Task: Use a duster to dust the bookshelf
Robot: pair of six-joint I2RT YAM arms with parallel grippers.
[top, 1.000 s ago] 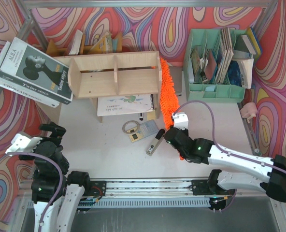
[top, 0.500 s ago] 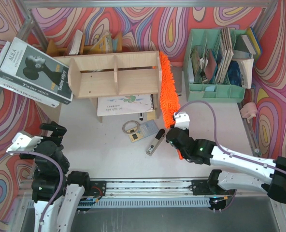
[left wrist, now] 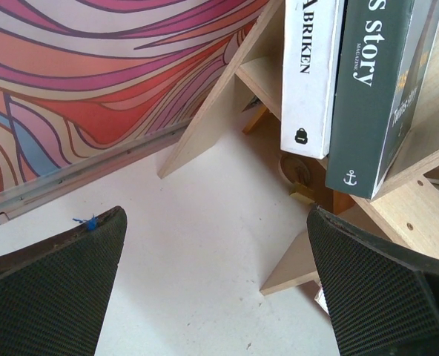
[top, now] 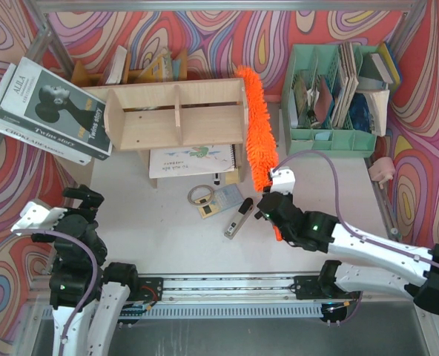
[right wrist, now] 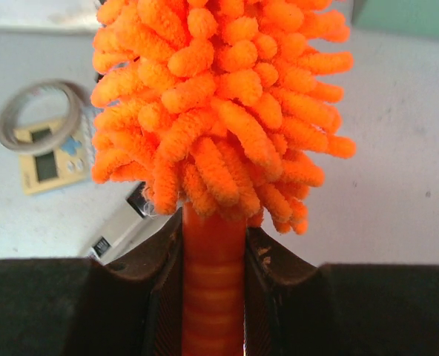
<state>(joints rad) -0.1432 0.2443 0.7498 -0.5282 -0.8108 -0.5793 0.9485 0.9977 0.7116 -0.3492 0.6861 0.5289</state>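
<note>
My right fingers clamp the long orange fluffy duster; its tip just rose past the right end of the light plywood bookshelf, upper centre

Your right arm lies low across the lower right of the top view and reaches in toward the centre. The right gripper has its fingers pressed against both sides of the duster handle. Your left arm sits folded in the lower left corner. The left gripper is spread wide and seems to be almost level.
</note>
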